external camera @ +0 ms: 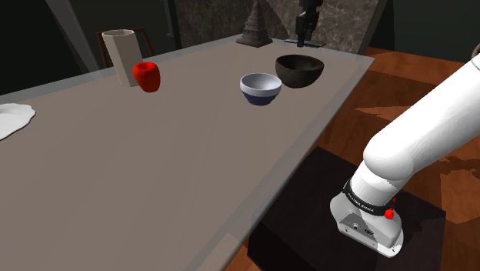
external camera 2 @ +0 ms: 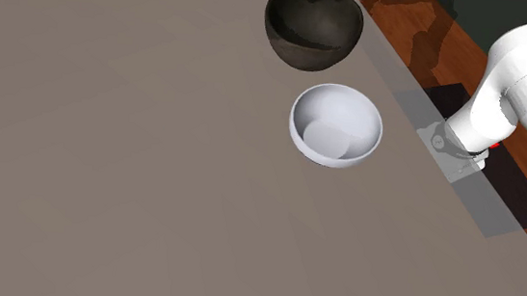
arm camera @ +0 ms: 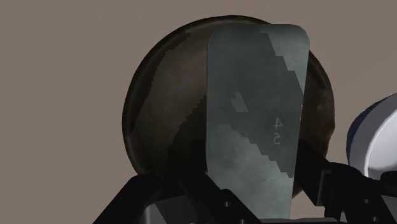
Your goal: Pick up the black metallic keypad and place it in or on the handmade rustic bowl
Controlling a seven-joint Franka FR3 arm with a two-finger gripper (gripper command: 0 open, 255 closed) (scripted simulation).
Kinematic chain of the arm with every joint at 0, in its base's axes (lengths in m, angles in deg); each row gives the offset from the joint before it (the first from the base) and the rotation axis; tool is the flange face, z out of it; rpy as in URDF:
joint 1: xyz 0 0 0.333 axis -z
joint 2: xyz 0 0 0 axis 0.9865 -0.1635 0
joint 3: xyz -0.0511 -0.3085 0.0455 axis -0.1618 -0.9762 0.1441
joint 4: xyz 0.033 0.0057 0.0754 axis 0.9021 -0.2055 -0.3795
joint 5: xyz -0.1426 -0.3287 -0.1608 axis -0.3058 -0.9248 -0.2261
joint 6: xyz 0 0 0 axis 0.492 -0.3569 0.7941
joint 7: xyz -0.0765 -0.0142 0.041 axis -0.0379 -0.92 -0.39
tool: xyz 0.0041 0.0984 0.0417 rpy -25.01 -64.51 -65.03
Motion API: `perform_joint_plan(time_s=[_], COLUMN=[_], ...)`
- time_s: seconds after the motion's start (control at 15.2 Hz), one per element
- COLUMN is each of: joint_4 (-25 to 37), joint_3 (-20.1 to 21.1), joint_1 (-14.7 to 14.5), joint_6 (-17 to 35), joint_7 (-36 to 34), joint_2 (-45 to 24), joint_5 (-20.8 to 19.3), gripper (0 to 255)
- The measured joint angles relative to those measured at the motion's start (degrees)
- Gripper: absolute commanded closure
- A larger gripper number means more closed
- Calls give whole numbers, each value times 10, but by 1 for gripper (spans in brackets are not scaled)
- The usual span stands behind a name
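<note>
Hover: keypad [arm camera: 254, 108] clamped above dark bowl [external camera: 300, 69]

Shoulder view: the gripper [external camera: 308, 18] hangs at twelve o'clock over the dark bowl, which sits at two o'clock from the blue-sided bowl [external camera: 260, 88]. Second exterior view: the dark bowl lies at eleven o'clock from that bowl. Wrist view: the fingers [arm camera: 316, 181] pinch the keypad's side edges near one end, over the bowl's mouth. It looks stiff, thin and smooth, probably slippery, so edges suit.
</note>
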Motion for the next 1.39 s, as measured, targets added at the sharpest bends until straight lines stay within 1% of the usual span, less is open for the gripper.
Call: perform_joint_plan(time_s=[0.66, 1.12, 1.19, 1.39], joint_4=[-91, -103, -103, -103], joint_3=[-3, -3, -3, -3], joint_1=[2, 2, 2, 2], joint_6=[80, 90, 91, 91], joint_7=[-2, -3, -3, -3], joint_2=[11, 13, 13, 13], joint_5=[-4, -4, -4, -4], gripper=[255, 255, 0, 0])
